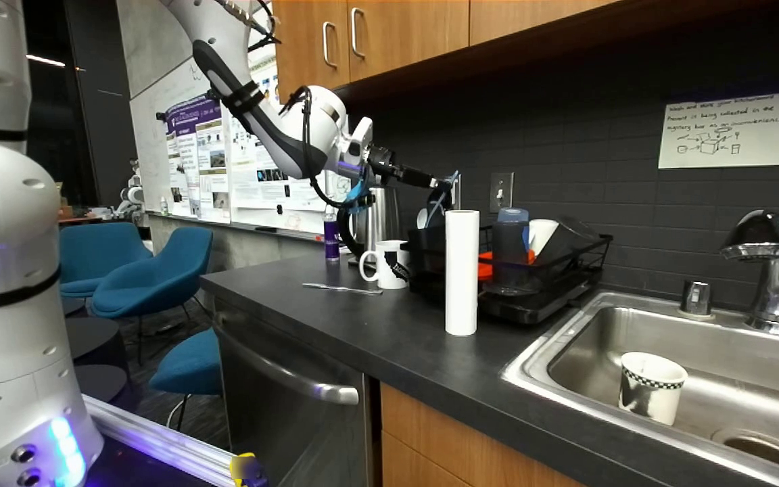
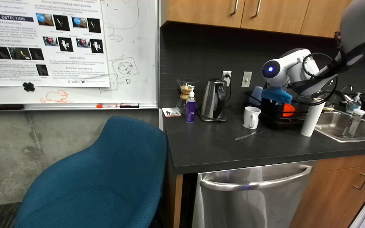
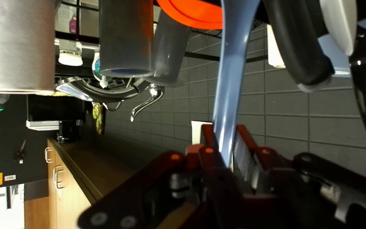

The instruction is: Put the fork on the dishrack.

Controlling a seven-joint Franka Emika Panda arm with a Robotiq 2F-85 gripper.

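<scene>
You are pinching one end of the slim, flat bluish-purple fork (image 3: pixel 233 63) in the black two-fingered gripper (image 3: pixel 224 132), and the fork is hanging tilted over one end of the black wire dish rack (image 1: pixel 531 308); contact isn't showing clearly.

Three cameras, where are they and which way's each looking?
An exterior view: near the robot's base, facing counter and sink; base and arm show.
An exterior view: in front of the counter, facing kettle and whiteboard; part of the arm shows.
Wrist view: behind the gripper, which shows, facing the faucet; picture upside down.
Both exterior views share dishrack, paper-towel roll and white mug.
</scene>
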